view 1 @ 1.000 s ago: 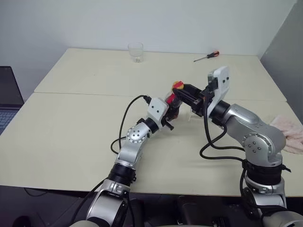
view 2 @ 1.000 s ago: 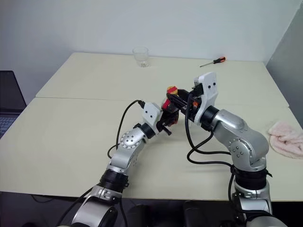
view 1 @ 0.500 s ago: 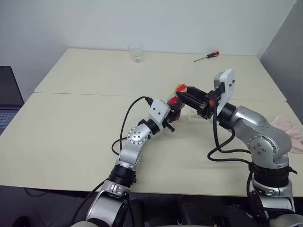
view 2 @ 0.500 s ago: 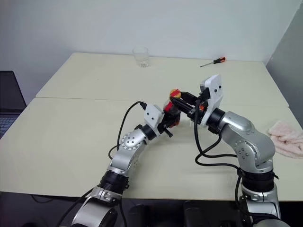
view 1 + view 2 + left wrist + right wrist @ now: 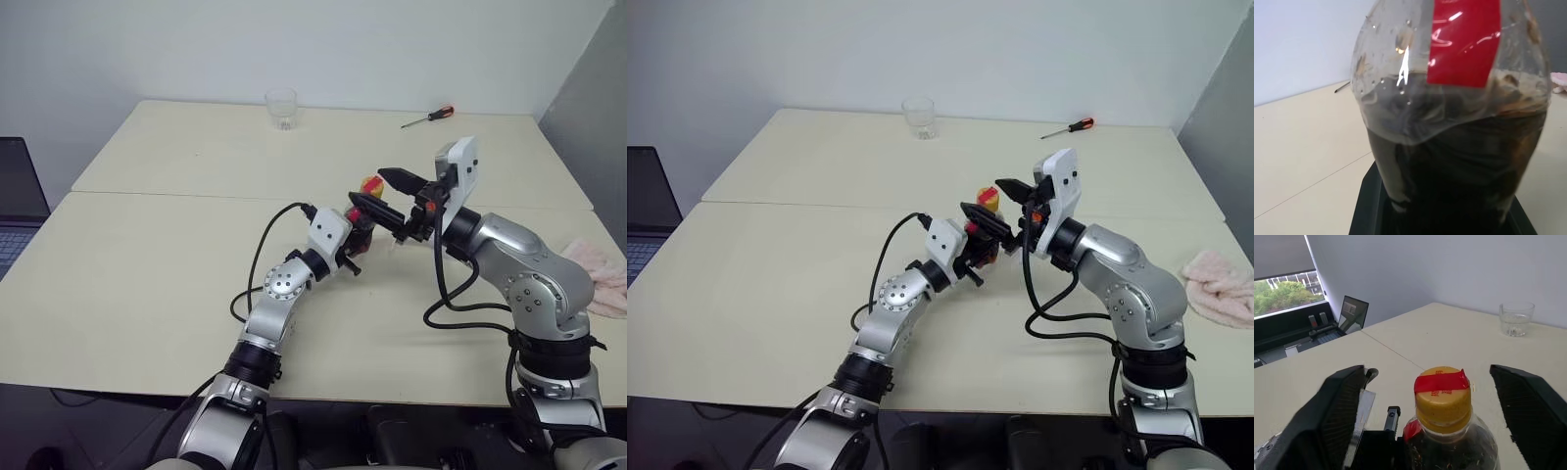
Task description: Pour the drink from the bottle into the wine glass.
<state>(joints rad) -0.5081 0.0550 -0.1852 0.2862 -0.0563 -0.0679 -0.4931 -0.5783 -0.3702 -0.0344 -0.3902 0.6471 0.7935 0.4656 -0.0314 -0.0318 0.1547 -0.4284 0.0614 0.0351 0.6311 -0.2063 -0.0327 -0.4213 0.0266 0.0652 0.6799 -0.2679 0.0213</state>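
My left gripper (image 5: 355,227) is shut on the bottle (image 5: 364,208), holding it upright above the middle of the table. The dark drink (image 5: 1459,171) fills its lower part under a red label. Its yellow cap (image 5: 1444,396) with a red tape strip sits on the neck. My right gripper (image 5: 385,193) stands open, with one finger (image 5: 1342,406) on each side of the cap and not touching it. A faint clear shape under that gripper may be the wine glass (image 5: 393,244); most of it is hidden.
A short clear tumbler (image 5: 281,108) stands at the table's far edge, and a screwdriver (image 5: 427,117) lies at the far right. A pink cloth (image 5: 600,274) lies at the right edge. A laptop (image 5: 18,206) sits off the left side.
My right gripper, which was shut around the cap, has opened wide; the cap is still on the bottle. My left gripper and the bottle have stayed in place.
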